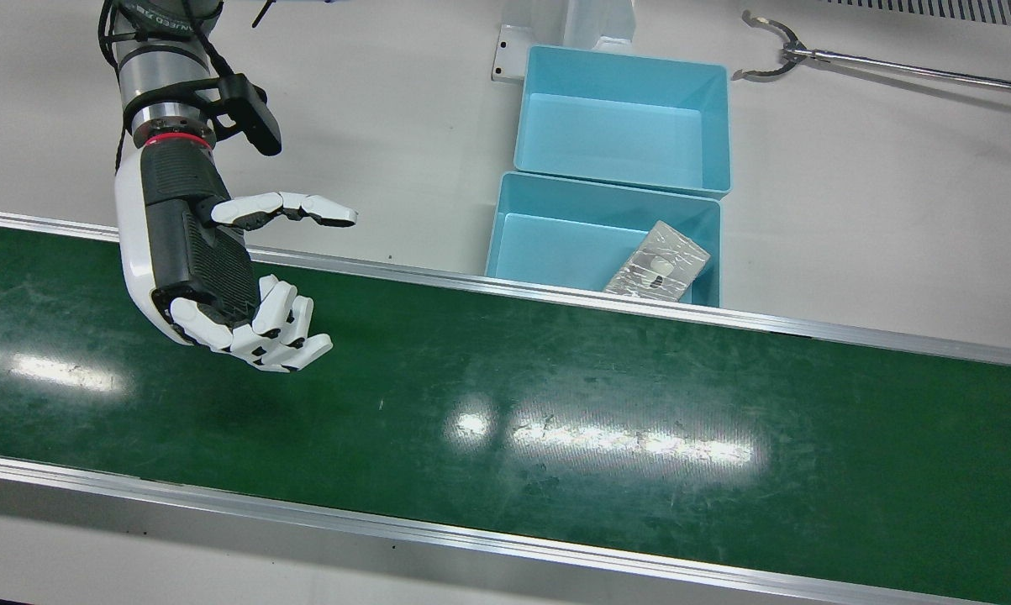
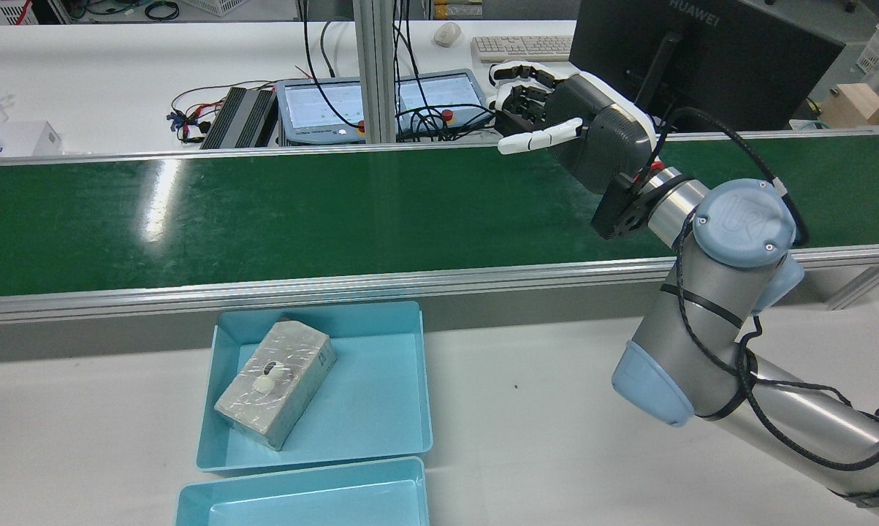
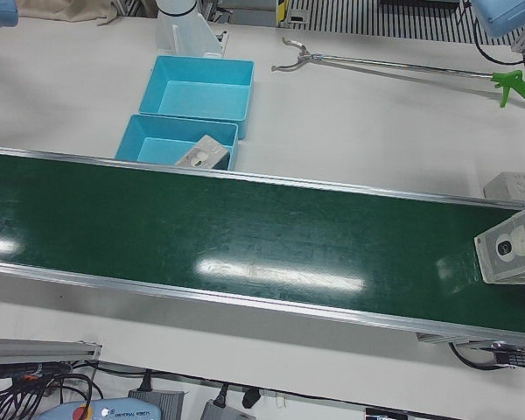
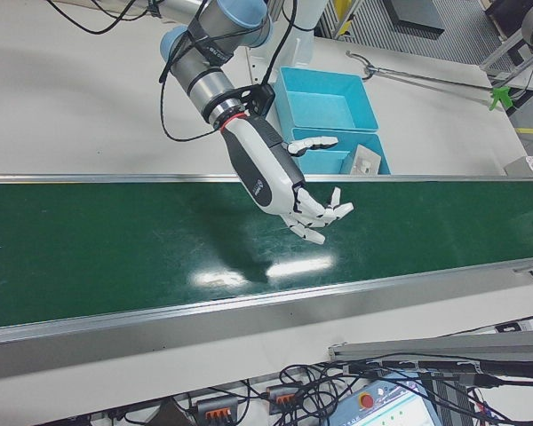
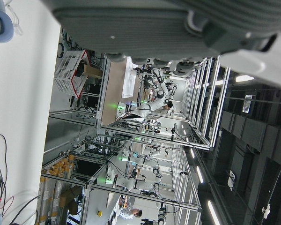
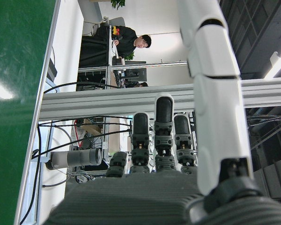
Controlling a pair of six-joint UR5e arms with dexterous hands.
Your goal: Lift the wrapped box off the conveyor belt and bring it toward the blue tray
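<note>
I hold my right hand (image 1: 244, 290) empty, fingers half curled, palm sideways above the green conveyor belt (image 1: 555, 403), ready for another wrapped box (image 3: 512, 249) riding in; one box (image 1: 658, 267) already lies in the blue tray (image 1: 513, 244) at two o'clock.

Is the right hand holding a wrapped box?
No. The right hand hangs open and empty above the belt; a wrapped box lies in the blue tray.

right hand (image 1: 219, 277): white shell | black palm | red wrist ring
</note>
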